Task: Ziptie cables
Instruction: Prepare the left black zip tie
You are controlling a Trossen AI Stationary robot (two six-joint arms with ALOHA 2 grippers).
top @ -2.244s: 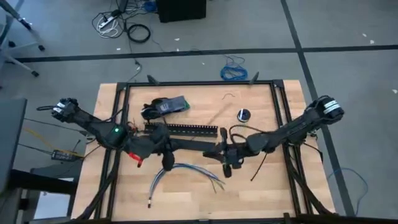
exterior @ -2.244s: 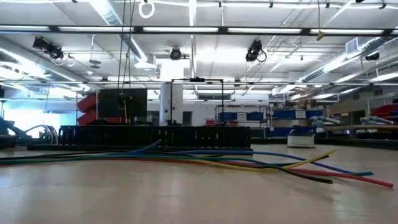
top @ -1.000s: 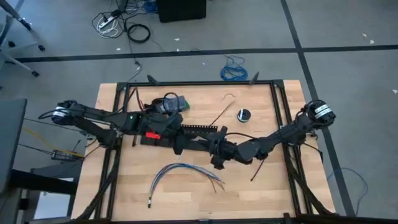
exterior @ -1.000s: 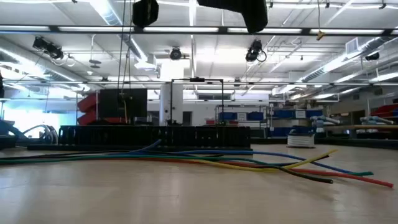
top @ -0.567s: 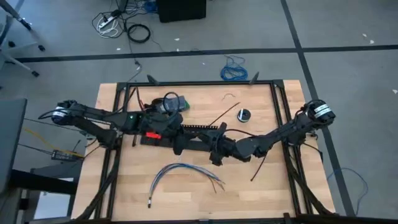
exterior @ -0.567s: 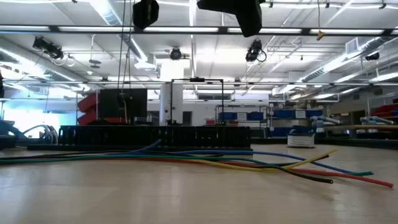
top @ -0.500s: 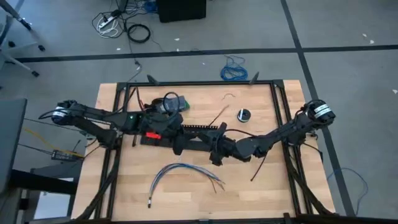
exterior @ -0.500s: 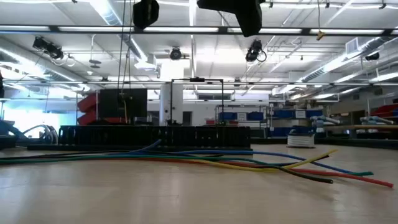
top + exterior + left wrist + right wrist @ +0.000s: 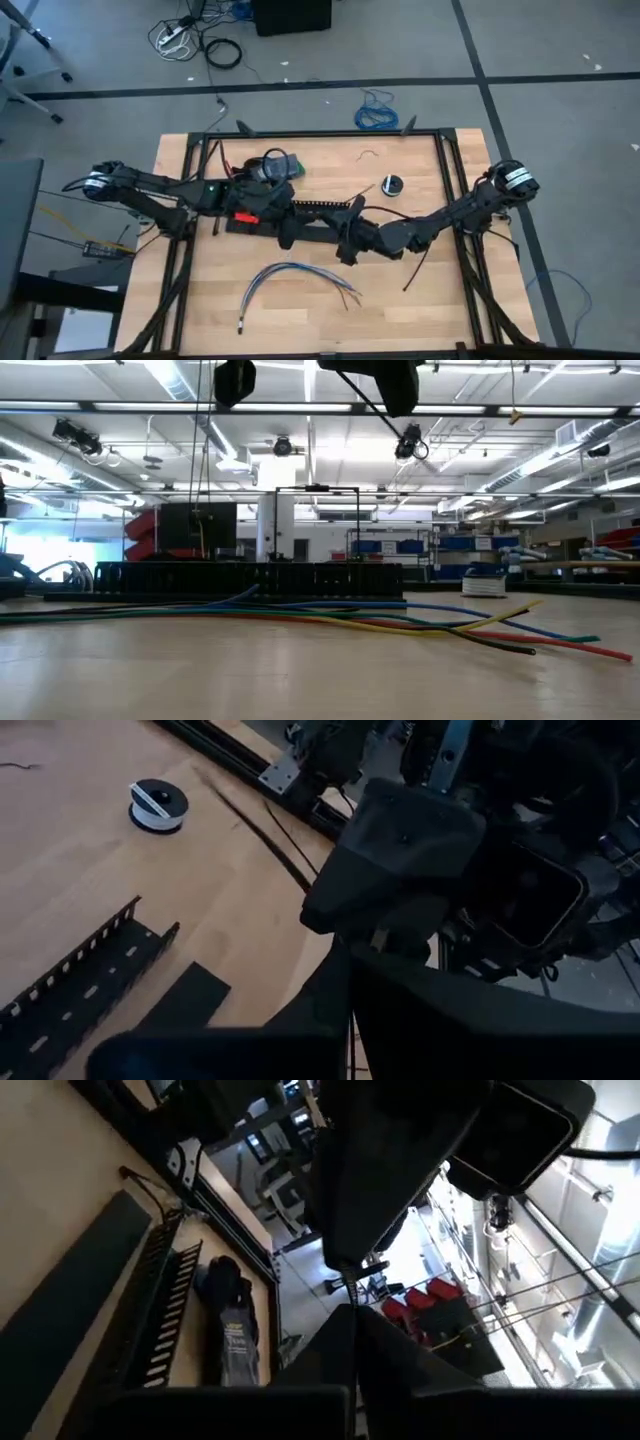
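Wooden boards make the table point(image 9: 400, 310), which has a black frame and stands on a grey floor. We see both arms meeting over the middle of it. The left end effector point(image 9: 287, 238) hangs above the near edge of the black slotted channel point(image 9: 300, 209); we cannot tell if its fingers are spread or pressed together. The right end effector point(image 9: 347, 250) is just beside it, raised above the table, and it pinches one ziptie point(image 9: 352, 205), a thin black strip that rises slanted across the channel's right end. In the low view this strip point(image 9: 366, 392) shows as a thin diagonal line under the dark end effector at the top.

Nearer the front edge, the cables point(image 9: 295, 277) lie loose on the wood in a curved bundle, well apart from both end effectors, with their ends splayed to the right. A second ziptie point(image 9: 417, 267) lies to the right, partly under the right arm. A small white spool point(image 9: 391, 185) rests behind it.
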